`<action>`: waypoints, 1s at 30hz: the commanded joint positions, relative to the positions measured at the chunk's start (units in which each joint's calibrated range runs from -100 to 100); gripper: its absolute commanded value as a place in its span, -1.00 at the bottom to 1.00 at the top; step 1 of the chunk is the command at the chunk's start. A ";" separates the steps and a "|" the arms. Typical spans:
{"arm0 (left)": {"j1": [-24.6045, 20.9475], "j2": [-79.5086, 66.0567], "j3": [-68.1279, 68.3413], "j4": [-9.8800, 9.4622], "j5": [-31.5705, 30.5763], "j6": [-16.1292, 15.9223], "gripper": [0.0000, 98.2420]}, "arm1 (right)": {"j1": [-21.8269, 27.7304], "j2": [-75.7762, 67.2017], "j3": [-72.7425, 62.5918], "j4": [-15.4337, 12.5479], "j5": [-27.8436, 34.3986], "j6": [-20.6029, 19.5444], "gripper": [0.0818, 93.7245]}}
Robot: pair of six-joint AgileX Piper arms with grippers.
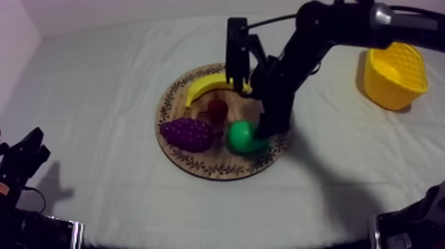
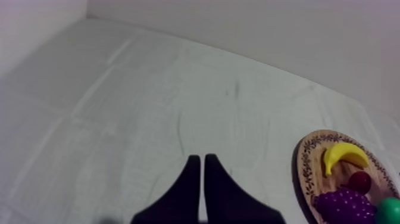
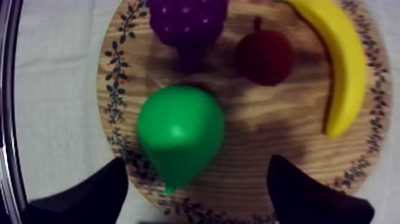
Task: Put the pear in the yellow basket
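A green pear (image 1: 241, 136) lies on the round wooden board (image 1: 205, 164), toward its right front. My right gripper (image 1: 263, 138) hovers right beside and over the pear. In the right wrist view its black fingers (image 3: 104, 190) stand wide apart on either side of the pear (image 3: 180, 132), not touching it, so it is open. The yellow basket (image 1: 395, 75) stands at the far right of the table. My left gripper (image 1: 26, 155) rests low at the left; its fingers (image 2: 188, 190) lie together as a narrow wedge, shut on nothing.
On the board also lie a banana (image 1: 210, 85) at the back, a small red fruit (image 1: 217, 106) in the middle and a purple bunch of grapes (image 1: 187, 134) at the left. Bare cloth stretches between the board and the basket.
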 commanded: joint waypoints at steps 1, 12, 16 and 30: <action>0.00 -0.02 -0.05 -0.01 0.01 0.01 -1.00 | -0.35 1.50 -0.25 -0.12 -0.15 -0.11 0.65; 0.00 -0.02 -0.05 -0.01 0.01 0.01 -1.00 | -1.42 8.03 -2.03 -1.06 -0.77 -0.01 0.62; 0.00 -0.02 -0.05 -0.01 0.01 0.01 -1.00 | -1.33 9.67 -2.95 -1.25 -0.23 0.04 0.58; 0.00 -0.02 -0.05 -0.01 0.01 0.01 -1.00 | -1.00 10.75 -2.33 -1.28 1.41 0.45 0.00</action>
